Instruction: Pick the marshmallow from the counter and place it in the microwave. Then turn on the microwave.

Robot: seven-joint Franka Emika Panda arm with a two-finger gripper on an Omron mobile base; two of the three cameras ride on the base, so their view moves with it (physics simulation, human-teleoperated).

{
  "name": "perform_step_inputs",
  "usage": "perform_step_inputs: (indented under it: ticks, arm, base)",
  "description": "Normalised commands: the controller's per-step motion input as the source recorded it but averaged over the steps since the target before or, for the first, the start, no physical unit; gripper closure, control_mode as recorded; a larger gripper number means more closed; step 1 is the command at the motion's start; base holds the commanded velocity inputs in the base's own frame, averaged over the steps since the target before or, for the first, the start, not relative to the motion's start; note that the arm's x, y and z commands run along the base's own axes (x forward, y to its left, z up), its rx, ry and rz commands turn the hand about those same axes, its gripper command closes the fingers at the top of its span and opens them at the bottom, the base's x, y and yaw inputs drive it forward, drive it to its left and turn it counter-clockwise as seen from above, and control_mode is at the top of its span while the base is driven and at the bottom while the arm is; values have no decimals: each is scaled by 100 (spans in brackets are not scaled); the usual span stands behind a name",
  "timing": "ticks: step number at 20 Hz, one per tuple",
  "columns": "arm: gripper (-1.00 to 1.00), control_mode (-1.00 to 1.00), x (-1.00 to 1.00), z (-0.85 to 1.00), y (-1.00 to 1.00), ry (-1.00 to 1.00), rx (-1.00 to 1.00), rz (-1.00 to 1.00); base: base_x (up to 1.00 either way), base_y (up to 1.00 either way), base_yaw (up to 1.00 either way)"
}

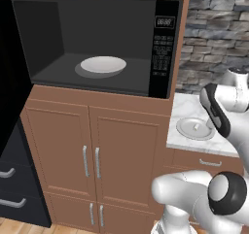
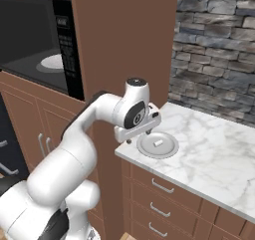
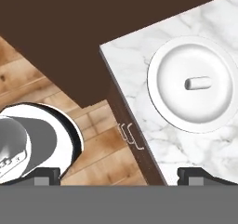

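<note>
Grey-veined marble forms the counter (image 2: 219, 154) at the right of the scene, set against a stone-brick wall (image 2: 214, 45), with the wood cabinetry to its left holding the microwave (image 1: 97, 43); its door is open and a white bowl-like dish (image 1: 103, 65) sits inside the dark cavity. On the counter's near-left corner rests a round white plate (image 2: 168, 147), and the marshmallow (image 2: 158, 144) lies roughly at its middle, a tiny white block seen from above in the hand view (image 3: 197, 83). The gripper (image 3: 120, 177) hangs above the counter's edge, just beside the plate, with its fingers spread wide and nothing between them. The step in hand appears to be the approach to the pick. To do it well, the hand should shift over the plate until the marshmallow sits between the two fingertips, turn so the fingers straddle its short side, then lower straight down, stopping short of pressing the plate before closing gently on the soft block.
</note>
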Motion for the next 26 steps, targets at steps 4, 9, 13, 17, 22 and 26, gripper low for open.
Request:
perform_step_inputs:
  ticks: [4, 9, 13, 17, 22, 26]
  arm:
    - [-100, -100, 22, -25, -7, 0, 0, 0]
    - [-100, -100, 25, -13, 0, 2, 0, 0]
    - [-100, -100, 25, -17, -1, 0, 0, 0]
    - [-100, -100, 24, -21, -8, 0, 0, 0]
    - [-100, -100, 16, -21, -16, 0, 0, 0]
    - [-100, -100, 19, -17, -12, 0, 0, 0]
  base:
    - [0, 0, 0]
    - [0, 0, 0]
    - [0, 0, 0]
    - [0, 0, 0]
    - [0, 0, 0]
    - [0, 0, 0]
